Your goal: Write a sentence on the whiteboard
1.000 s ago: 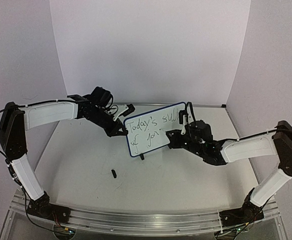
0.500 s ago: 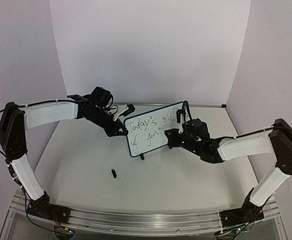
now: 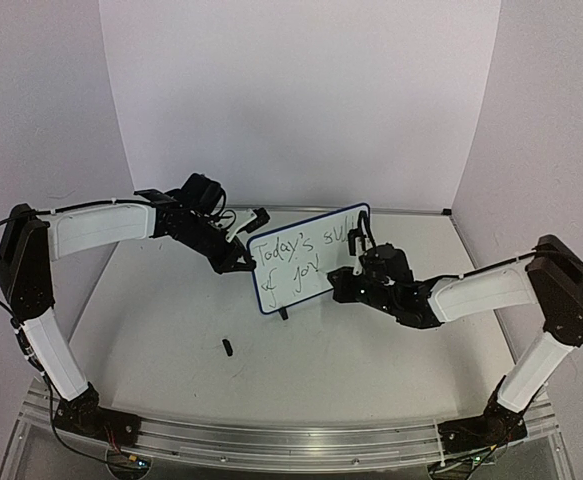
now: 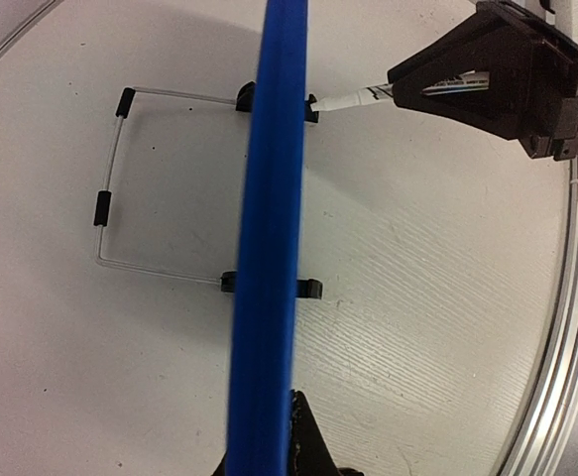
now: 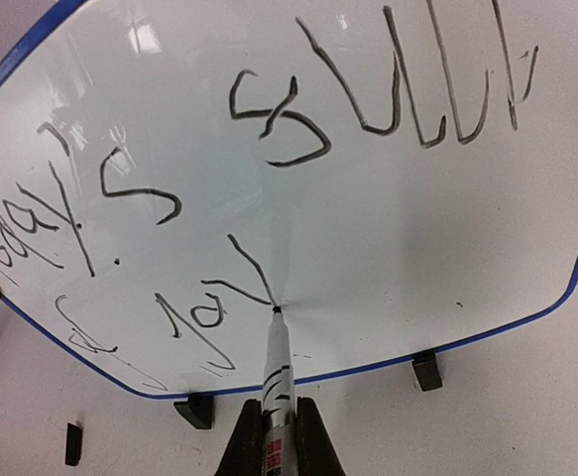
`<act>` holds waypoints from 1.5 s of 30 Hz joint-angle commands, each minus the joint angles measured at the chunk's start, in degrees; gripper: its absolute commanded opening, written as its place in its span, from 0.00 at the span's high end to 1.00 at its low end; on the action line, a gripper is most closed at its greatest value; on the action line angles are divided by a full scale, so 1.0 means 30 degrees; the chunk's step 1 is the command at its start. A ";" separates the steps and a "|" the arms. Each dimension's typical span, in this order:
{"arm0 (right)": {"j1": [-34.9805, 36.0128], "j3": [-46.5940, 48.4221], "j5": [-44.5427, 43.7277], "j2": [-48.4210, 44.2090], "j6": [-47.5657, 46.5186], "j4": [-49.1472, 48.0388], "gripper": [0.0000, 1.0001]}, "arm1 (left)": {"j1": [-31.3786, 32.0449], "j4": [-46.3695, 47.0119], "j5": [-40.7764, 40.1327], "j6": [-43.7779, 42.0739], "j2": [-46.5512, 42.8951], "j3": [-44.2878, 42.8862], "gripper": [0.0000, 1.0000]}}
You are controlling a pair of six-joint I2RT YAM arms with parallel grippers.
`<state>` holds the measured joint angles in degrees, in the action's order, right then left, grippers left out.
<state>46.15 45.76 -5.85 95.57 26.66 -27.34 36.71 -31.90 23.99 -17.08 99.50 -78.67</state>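
Observation:
The whiteboard (image 3: 301, 292), white with a blue rim, stands tilted on the table at mid-scene. The sentence (image 3: 296, 248) runs in two black lines, reading roughly "Today's full" over "of joy" (image 5: 209, 317). My left gripper (image 3: 246, 262) is shut on the board's left edge; the left wrist view looks along the blue rim (image 4: 269, 248), pinched at the bottom by that gripper (image 4: 269, 446). My right gripper (image 3: 345, 280) is shut on a white marker (image 5: 277, 377). Its black tip touches the board at the foot of the "y". From the left wrist, the marker (image 4: 353, 97) meets the board's face.
A small black marker cap (image 3: 228, 347) lies on the table in front of the board. Behind the board a thin wire stand (image 4: 110, 208) rests on the table, and black clip feet (image 5: 427, 372) hold its lower edge. An aluminium rail (image 3: 291, 440) runs along the near edge.
The right gripper has moved left along the lower line of writing, and the "y" of "joy" has appeared. The left arm and the board have stayed put.

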 commanded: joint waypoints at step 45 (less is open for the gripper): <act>-0.0120 0.0926 -0.1217 -0.0191 0.0016 0.0941 1.00 | 0.0071 -0.1496 -0.1898 -0.0758 0.0933 0.0297 1.00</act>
<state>46.00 46.08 -7.83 93.95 28.07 -24.23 36.71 -31.92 23.93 -17.16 99.50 -78.67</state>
